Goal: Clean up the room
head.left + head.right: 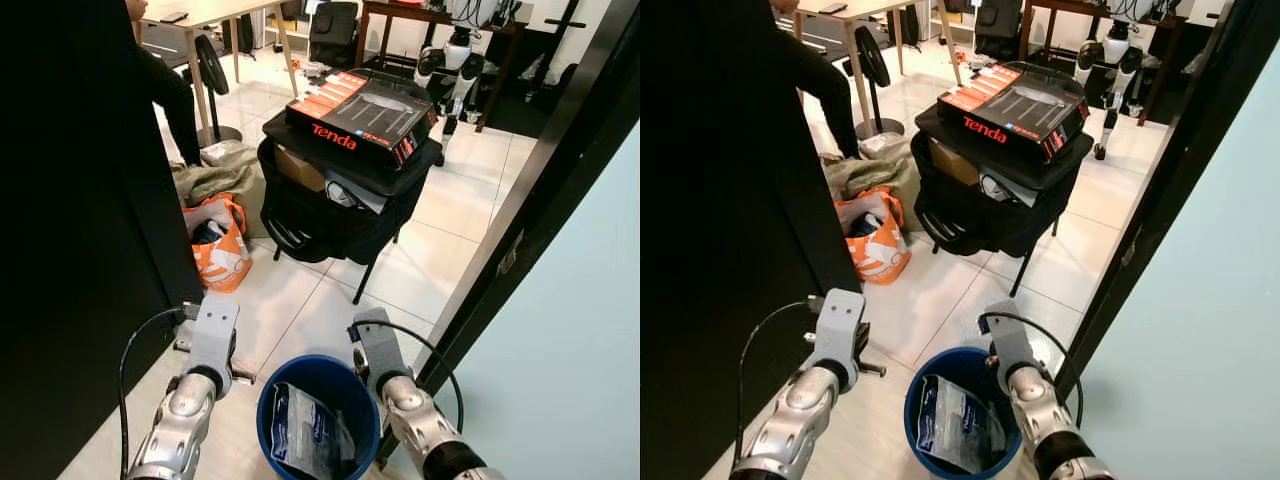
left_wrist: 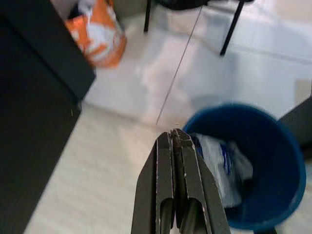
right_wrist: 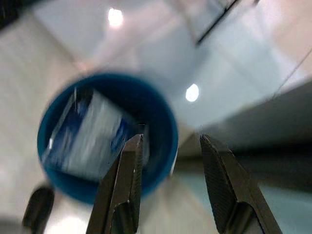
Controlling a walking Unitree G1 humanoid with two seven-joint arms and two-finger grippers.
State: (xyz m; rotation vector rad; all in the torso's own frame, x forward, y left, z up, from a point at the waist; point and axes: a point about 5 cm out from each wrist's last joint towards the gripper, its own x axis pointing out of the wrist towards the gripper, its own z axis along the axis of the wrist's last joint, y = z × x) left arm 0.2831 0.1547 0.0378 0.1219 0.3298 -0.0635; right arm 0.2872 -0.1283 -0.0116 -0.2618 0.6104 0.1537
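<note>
A blue bin (image 1: 268, 400) stands on the floor between my two arms, close in front of me. A white and blue plastic packet (image 1: 305, 432) lies inside it. My left gripper (image 2: 175, 134) is shut with nothing in it and hangs over the pale floor just beside the bin (image 2: 273, 161). My right gripper (image 3: 170, 139) is open and empty, hovering above the bin's rim (image 3: 165, 126) on the side nearest the dark door frame. The packet (image 3: 87, 136) looks blurred in the right wrist view.
A black chair (image 1: 330, 215) piled with a Tenda box (image 1: 360, 115) stands ahead. An orange bag (image 1: 220, 245) leans by a black cabinet (image 1: 80, 200) on the left. A dark door frame (image 1: 540, 200) runs along the right. A person's leg (image 1: 175, 100) and another robot (image 1: 450, 60) are further back.
</note>
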